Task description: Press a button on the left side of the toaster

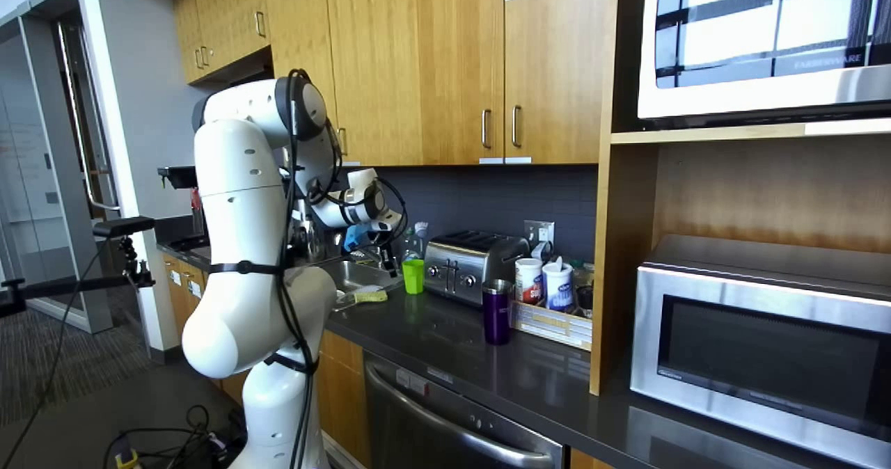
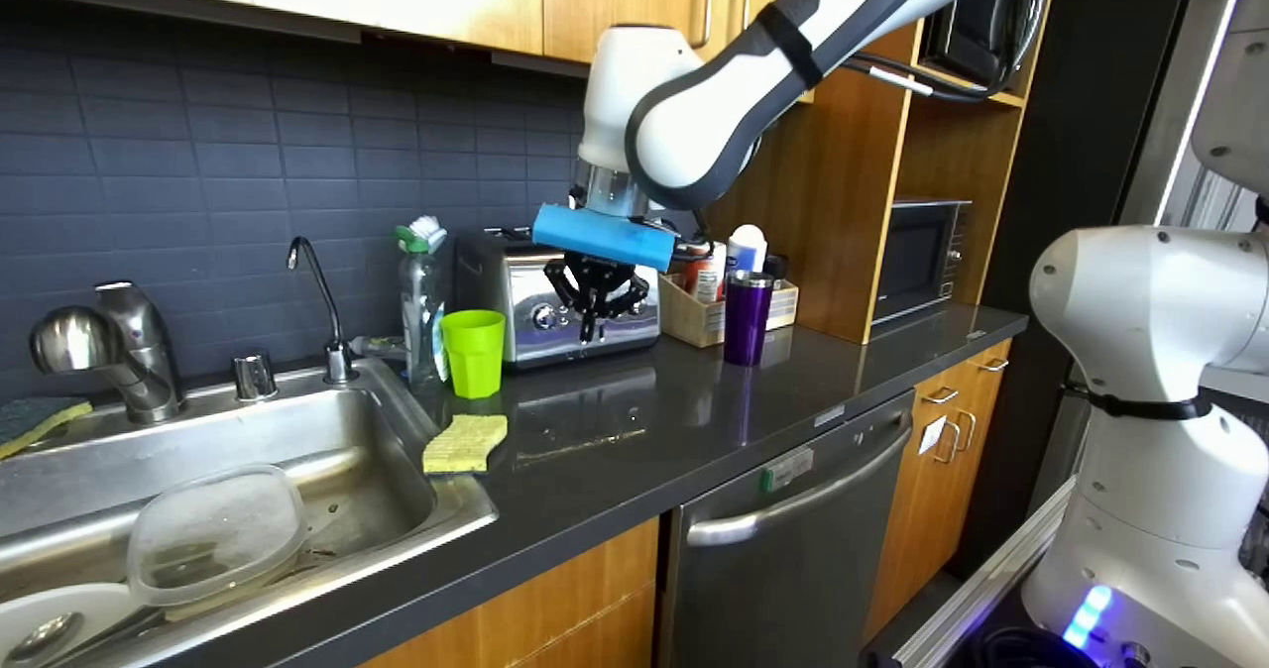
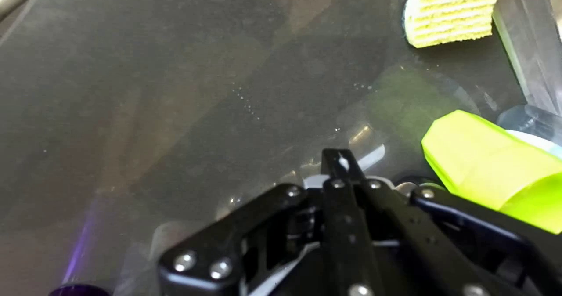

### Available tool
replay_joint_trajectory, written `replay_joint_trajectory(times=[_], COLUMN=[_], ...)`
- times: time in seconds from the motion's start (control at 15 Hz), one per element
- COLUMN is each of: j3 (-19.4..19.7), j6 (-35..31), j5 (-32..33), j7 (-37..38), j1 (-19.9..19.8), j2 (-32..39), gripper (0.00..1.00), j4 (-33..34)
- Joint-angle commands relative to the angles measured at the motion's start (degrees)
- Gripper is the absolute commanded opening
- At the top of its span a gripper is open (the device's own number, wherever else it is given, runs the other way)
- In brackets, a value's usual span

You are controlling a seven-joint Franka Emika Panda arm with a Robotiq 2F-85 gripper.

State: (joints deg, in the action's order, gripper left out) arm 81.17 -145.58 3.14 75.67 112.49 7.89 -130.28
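Observation:
The toaster is a low silver box with a dark slotted top. It stands on the counter in both exterior views (image 1: 462, 268) (image 2: 525, 289). Its front has a round knob near each end and levers between them; small buttons are too small to make out. My gripper (image 2: 587, 335) is shut and empty, pointing down in front of the toaster's front face, and hides its middle. It also shows in an exterior view (image 1: 392, 271) and in the wrist view (image 3: 337, 157), fingertips together. In the wrist view the toaster is mostly hidden behind the gripper.
A green cup (image 2: 474, 353) and a soap bottle (image 2: 418, 321) stand by the toaster's left end. A yellow sponge (image 2: 464, 443) lies at the sink's (image 2: 436, 509) edge. A purple tumbler (image 2: 747, 319) and a box (image 2: 684, 313) with canisters stand to the right.

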Motion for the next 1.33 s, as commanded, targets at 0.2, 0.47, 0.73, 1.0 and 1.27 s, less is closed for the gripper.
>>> replay_joint_trajectory(times=[0.2,0.47,0.73,1.0,1.27], j3=[4.22,1.80,-5.90,-13.32,-20.45], j6=[8.12,12.10,13.65,17.19,21.19], j5=[10.44,15.82,21.51,29.81,34.76], j7=[-14.19,-20.51,-22.68,-19.39,-17.29], j1=[2.90,0.78,-6.18,-11.52,-16.62], j2=[-10.49,-14.60,-18.40,-24.19,-30.37], gripper=[0.00,0.00,0.00,0.00,0.00], j4=[1.25,1.44,0.10,-1.88,-4.74])
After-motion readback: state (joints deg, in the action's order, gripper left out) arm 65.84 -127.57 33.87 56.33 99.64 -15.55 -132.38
